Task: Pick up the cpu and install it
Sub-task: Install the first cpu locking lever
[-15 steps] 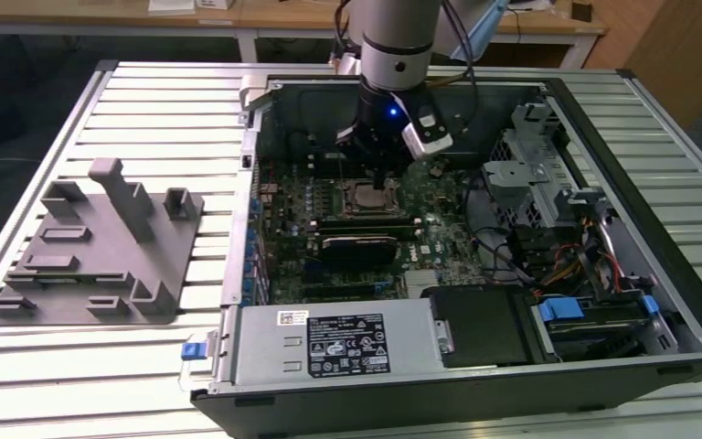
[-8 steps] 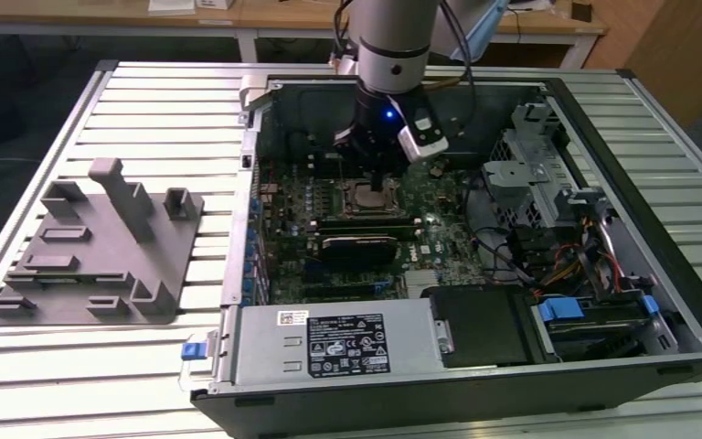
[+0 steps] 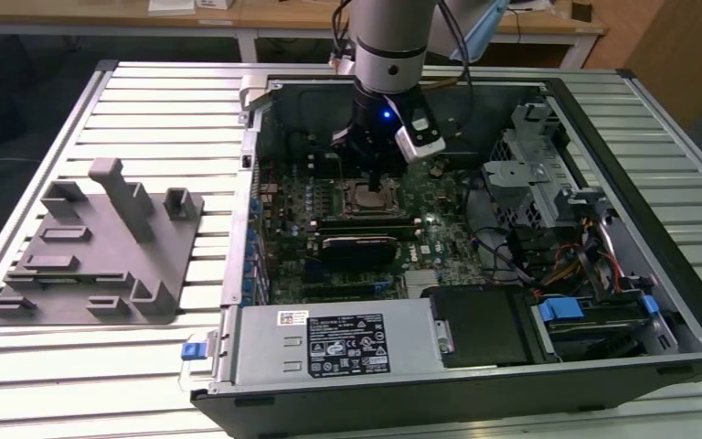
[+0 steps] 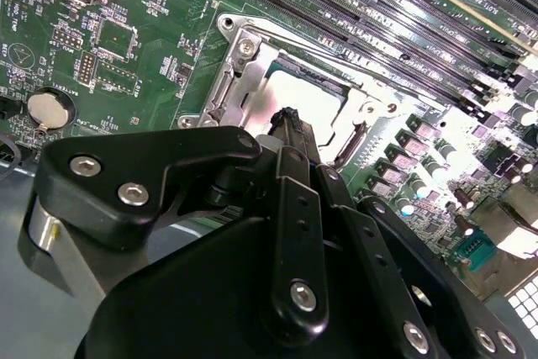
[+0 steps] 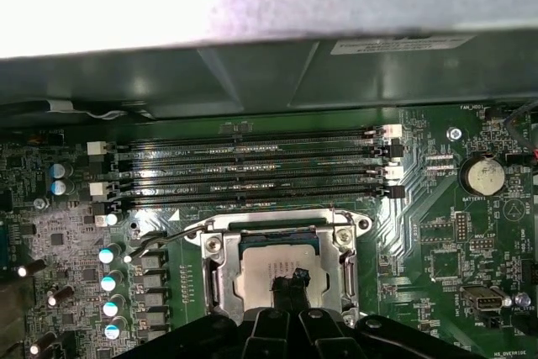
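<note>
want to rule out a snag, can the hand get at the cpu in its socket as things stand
Probably yes: the hand is poised right over the cpu, whose top shows bare inside the metal socket frame, with nothing visible between them.

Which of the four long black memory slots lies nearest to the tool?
The slot bordering the metal socket frame, where the tool is; the other three lie toward the case wall.

text: "BATTERY" by the coin cell | power supply sticker (image 3: 348, 343): too small | other motherboard lettering (image 5: 473, 199): mostly too small
</note>
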{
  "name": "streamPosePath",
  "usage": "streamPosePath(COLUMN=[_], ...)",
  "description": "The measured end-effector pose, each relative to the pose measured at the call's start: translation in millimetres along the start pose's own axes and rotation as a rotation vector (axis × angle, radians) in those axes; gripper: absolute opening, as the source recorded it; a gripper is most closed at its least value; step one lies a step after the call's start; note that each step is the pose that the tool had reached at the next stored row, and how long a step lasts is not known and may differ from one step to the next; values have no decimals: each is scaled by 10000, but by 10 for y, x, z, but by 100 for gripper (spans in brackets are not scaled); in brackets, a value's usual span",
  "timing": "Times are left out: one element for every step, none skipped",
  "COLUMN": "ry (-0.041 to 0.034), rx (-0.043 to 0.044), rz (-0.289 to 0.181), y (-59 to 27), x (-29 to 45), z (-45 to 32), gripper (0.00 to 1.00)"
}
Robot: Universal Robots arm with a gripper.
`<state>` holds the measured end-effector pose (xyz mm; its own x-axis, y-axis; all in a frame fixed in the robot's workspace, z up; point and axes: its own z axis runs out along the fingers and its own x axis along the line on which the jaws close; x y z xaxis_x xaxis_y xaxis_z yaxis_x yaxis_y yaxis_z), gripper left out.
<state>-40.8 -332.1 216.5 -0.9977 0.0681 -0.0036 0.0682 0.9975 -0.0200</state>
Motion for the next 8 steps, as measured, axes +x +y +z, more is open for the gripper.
streamPosePath(ry=[0,-1,-1,0,-1,0,0,0], rx=[-1,-1,-1,0,-1,-1,-1,0], rz=[1,0,1,0,1,1,1,2], y=[0,0,0,0,0,0,0,0], x=[0,0,1,1,1,2,2,5], z=[0,0,0,0,0,0,0,0], gripper=[11,11,11,11,11,11,11,11])
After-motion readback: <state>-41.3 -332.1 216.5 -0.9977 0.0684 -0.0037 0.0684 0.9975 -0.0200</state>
